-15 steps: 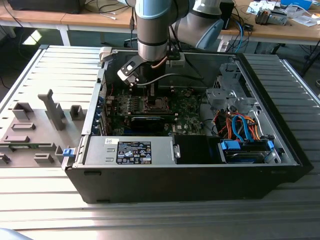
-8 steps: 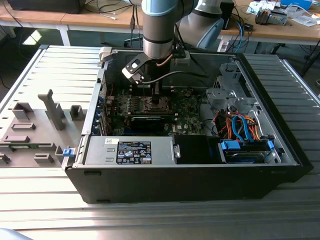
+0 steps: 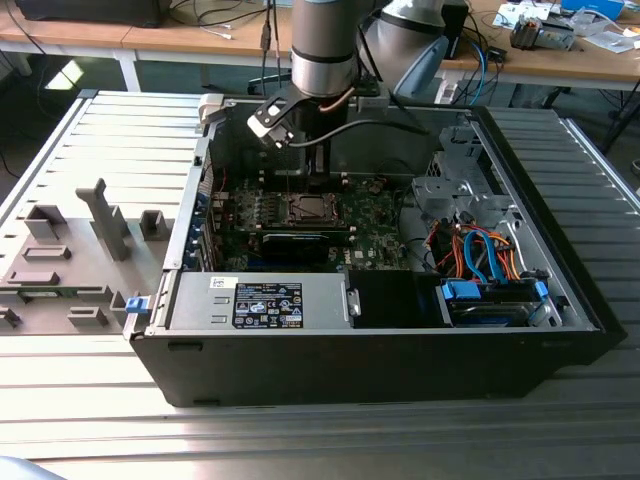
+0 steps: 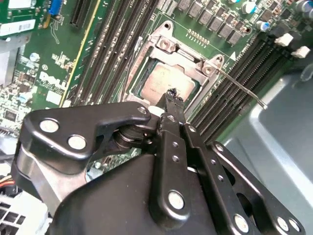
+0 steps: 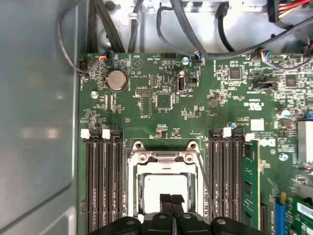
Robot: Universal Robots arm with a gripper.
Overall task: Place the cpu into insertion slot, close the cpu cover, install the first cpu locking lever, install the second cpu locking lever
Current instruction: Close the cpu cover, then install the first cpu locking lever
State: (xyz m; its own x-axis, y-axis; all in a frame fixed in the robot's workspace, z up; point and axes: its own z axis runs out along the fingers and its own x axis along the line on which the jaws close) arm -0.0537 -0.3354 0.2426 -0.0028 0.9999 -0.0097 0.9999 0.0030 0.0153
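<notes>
The cpu (image 5: 164,186), a pale square chip, lies in the insertion slot (image 5: 131,182) on the green motherboard; its top also shows in the second wrist view (image 4: 161,81). The grey cpu cover (image 5: 164,157) lies down over it, and the chip shows through its window. A thin wire locking lever (image 4: 242,89) juts out from the socket's corner over the memory slots; it also shows in the first wrist view (image 5: 201,178). My gripper (image 5: 171,198) hovers right above the chip's edge, fingers together with nothing between them. It shows in both other views too (image 4: 171,95), (image 3: 300,188).
Black memory slots (image 5: 102,181) flank the socket on both sides. The open computer case (image 3: 590,310) walls the board in. A power supply (image 3: 260,300) and drive bay with blue and orange cables (image 3: 490,265) sit at the front. A grey fixture tray (image 3: 70,250) lies at the exterior view's left.
</notes>
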